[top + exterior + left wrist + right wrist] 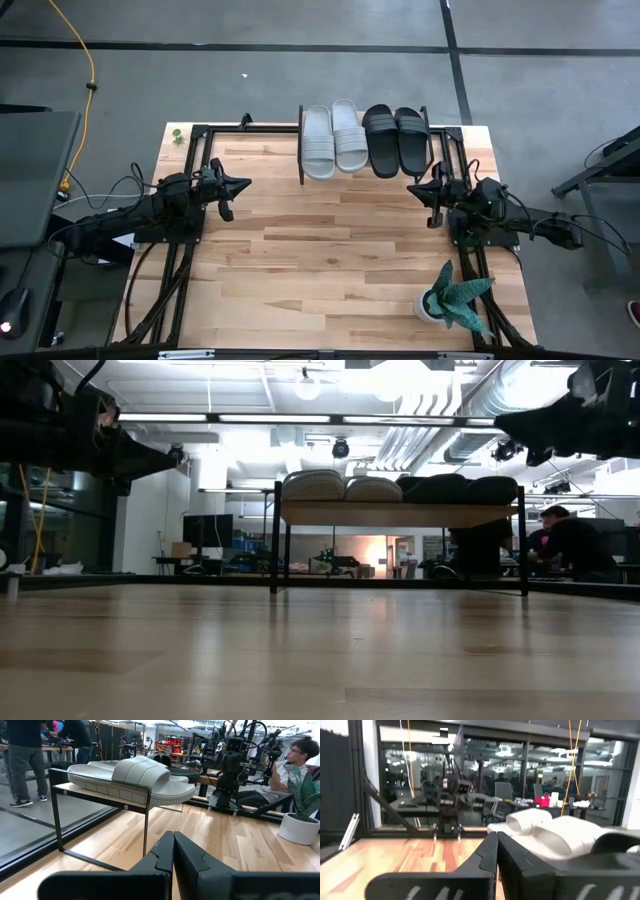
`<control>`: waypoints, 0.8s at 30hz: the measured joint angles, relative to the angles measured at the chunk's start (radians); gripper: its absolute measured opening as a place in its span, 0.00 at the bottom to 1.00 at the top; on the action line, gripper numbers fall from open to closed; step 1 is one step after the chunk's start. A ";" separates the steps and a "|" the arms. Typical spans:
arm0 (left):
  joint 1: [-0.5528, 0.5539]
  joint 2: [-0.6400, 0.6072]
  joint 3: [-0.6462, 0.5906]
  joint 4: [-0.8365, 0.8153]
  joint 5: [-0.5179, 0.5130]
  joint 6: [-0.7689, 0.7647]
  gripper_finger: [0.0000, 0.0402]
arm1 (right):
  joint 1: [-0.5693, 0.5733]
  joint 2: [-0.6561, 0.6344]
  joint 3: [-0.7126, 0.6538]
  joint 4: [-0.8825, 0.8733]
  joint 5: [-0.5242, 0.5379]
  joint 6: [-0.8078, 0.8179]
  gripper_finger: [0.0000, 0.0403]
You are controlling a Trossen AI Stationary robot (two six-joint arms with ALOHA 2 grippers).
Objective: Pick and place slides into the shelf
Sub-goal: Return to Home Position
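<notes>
- Wood tabletop (330, 260) is carrying the shelf (302, 150) at its far edge; people are showing in the workshop bkgd beyond the shelf.
- All 4 are lying side by side on the shelf: grey slides (334, 140) on its left half, black slides (397, 140) on its right half.
- Left gripper (240, 184) is hovering in front of the shelf, off its left end, fingers pressed together, holding nothing.
- Right gripper (413, 186) is hovering just in front of the shelf's right end, fingers likewise closed, empty.
- Potted plant (455, 298) is sitting well in front of the shelf, right side.

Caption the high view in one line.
Two pale slides and two black slides line the shelf; left gripper and right gripper hover shut nearby.
</notes>
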 joint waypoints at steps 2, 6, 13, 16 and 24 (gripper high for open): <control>0.000 0.000 0.000 0.000 0.000 0.000 0.00 | 0.000 0.000 0.000 -0.024 0.000 -0.003 0.00; 0.000 0.000 0.000 0.000 0.000 -0.001 0.00 | 0.000 0.000 0.000 -0.056 0.000 -0.013 0.00; 0.000 0.024 0.000 0.000 0.000 -0.001 0.00 | 0.000 0.000 0.000 -0.160 0.023 -0.014 0.00; 0.000 0.044 0.000 0.000 -0.001 0.003 0.00 | 0.000 0.000 0.000 -0.188 0.044 -0.014 0.00; 0.000 0.065 0.000 0.000 -0.003 0.030 0.00 | 0.000 0.000 0.000 -0.187 0.047 -0.021 0.00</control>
